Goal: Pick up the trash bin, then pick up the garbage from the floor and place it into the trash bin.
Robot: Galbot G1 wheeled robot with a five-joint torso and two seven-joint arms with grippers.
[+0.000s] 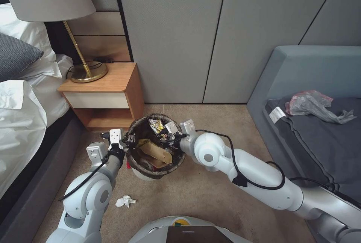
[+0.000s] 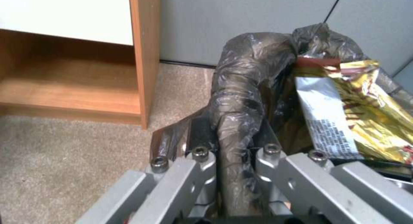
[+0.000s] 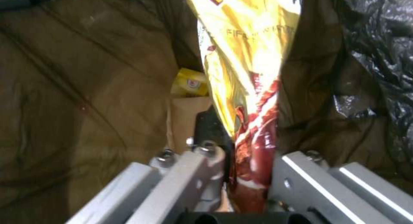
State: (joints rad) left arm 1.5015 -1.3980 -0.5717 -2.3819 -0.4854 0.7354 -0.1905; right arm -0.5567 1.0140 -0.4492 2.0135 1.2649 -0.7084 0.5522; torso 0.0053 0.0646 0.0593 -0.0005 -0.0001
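Note:
The trash bin [image 1: 140,172], white with a dark liner over its rim [image 2: 241,88], hangs just above the carpet beside the nightstand. My left gripper [image 1: 124,144] [image 2: 234,153] is shut on its near-left rim. Inside the bin's mouth, my right gripper [image 1: 168,135] [image 3: 249,153] is shut on a yellow and red wrapper [image 3: 245,56] [image 1: 155,126] [image 2: 370,114]. A tan paper bag [image 1: 156,153] [image 3: 187,117] lies inside the bin. One white tissue wad [image 1: 125,201] lies on the carpet in front of my left arm.
A wooden nightstand [image 1: 113,85] with a brass lamp [image 1: 87,71] stands just behind the bin, and the bed [image 1: 22,115] is at the left. A grey sofa [image 1: 312,130] with a crumpled plastic bag [image 1: 316,107] is at the right. Bare carpet [image 1: 210,198] lies below the bin.

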